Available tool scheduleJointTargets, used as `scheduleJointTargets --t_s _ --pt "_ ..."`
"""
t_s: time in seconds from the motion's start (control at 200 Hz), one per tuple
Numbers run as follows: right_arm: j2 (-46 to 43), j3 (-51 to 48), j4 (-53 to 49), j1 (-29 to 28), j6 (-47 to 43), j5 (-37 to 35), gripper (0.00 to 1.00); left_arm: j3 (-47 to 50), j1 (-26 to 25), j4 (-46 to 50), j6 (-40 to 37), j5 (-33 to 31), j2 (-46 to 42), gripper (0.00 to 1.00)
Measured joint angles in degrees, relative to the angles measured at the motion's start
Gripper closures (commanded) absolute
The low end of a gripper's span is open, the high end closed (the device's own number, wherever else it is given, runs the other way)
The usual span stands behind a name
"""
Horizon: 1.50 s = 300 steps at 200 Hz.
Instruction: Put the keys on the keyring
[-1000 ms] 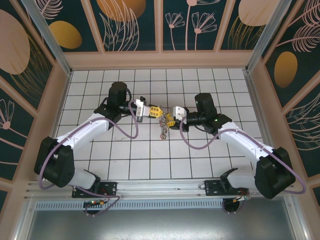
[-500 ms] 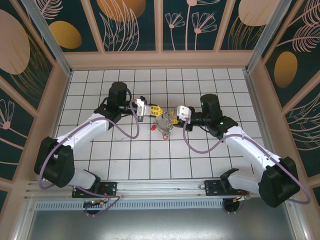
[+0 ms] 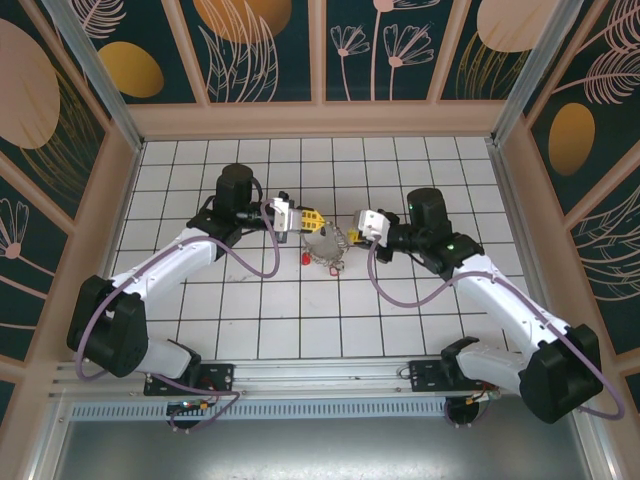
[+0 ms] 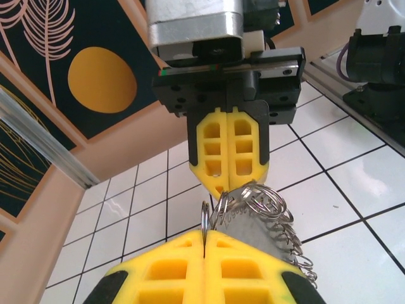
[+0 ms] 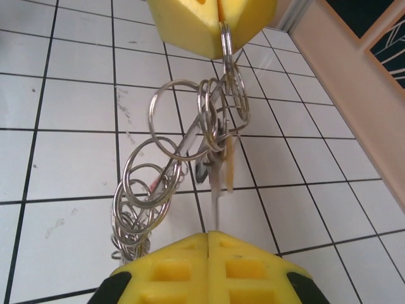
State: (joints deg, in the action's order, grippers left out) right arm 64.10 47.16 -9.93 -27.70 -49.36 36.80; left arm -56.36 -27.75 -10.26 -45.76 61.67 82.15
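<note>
1. Yellow ribbed plastic fingers of the left gripper [image 4: 205, 235] pressed flat together with no gap, pinching one thin ring edge-on; from the right wrist, a yellow block at the top with that ring hanging out of its seam.
2. Same yellow plastic on the right gripper [image 5: 209, 235], likewise clamped tight, with a thin straight metal piece at its tip; from the left wrist, its tip right at the looped rings.
3. Tips of the two facing each other, near but apart, with the bunch strung between them.
4. Between them the keyring [image 5: 168, 155], a flat grey plate with silvery metal split rings along its edge; larger loops up by the left gripper, smaller ones bunched and sagging toward the lower left in the right wrist view.
5. Among those rings the keys [image 5: 228, 164], small metal pieces with a flat pale yellow tag, dangling just beside the ring clamped by the left gripper; threaded onto a ring or not, cannot tell.
6. Small red tag [image 3: 305, 257] just left of the bunch in the top view.
7. Underneath, a white square-tiled table [image 3: 300, 310] with dark grout; around it a pale wooden frame [image 3: 320, 118] and dark teal panels [image 3: 260, 60] with orange oval shapes.
</note>
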Motion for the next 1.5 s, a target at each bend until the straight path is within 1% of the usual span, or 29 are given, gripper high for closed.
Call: scheduleJointTargets --t_s 0.225,0.26,0.295,0.455,0.566,0.636,0.686,0.821,0.986,1.176,1.501 --pt "0.0 2.1 -1.6 0.0 -1.1 -0.3 1.0 0.0 0.0 0.7 -0.7 -0.4 0.0 1.0" --pt "0.0 2.1 -1.7 0.0 -1.2 -0.3 0.85 0.0 0.0 0.7 -0.7 -0.4 0.0 1.0" --pt "0.0 2.1 -1.9 0.2 -1.1 -0.2 0.8 0.0 0.0 0.7 -0.7 -0.2 0.0 1.0" --pt "-0.9 -0.2 0.4 1.1 0.0 0.7 0.68 0.0 0.0 0.6 -0.7 1.8 0.0 1.0" --pt "-1.1 -1.6 1.8 0.9 0.5 0.8 0.66 0.0 0.0 0.7 -0.7 3.7 0.0 1.0" --pt "-1.1 -1.7 2.6 0.9 0.6 0.8 0.57 0.0 0.0 0.7 -0.7 4.8 0.0 1.0" --pt "-1.1 -1.8 3.5 0.8 0.9 0.9 0.53 -0.1 0.0 0.7 -0.7 5.5 0.0 1.0" --pt "-1.1 -2.1 5.3 -0.4 1.4 1.7 0.51 -0.5 0.0 0.6 -0.7 6.6 0.0 1.0" --pt "-1.0 -3.3 7.5 -2.3 2.1 3.2 0.55 -0.7 0.0 0.6 -0.5 7.2 0.0 1.0" --pt "-0.9 -4.9 10.2 -2.8 3.5 5.7 0.54 -1.2 0.0 0.5 -0.5 7.2 0.0 1.0" --pt "1.7 -6.7 17.9 -5.8 8.0 6.1 0.54 -1.4 -0.2 -1.1 1.2 7.1 0.0 1.0"
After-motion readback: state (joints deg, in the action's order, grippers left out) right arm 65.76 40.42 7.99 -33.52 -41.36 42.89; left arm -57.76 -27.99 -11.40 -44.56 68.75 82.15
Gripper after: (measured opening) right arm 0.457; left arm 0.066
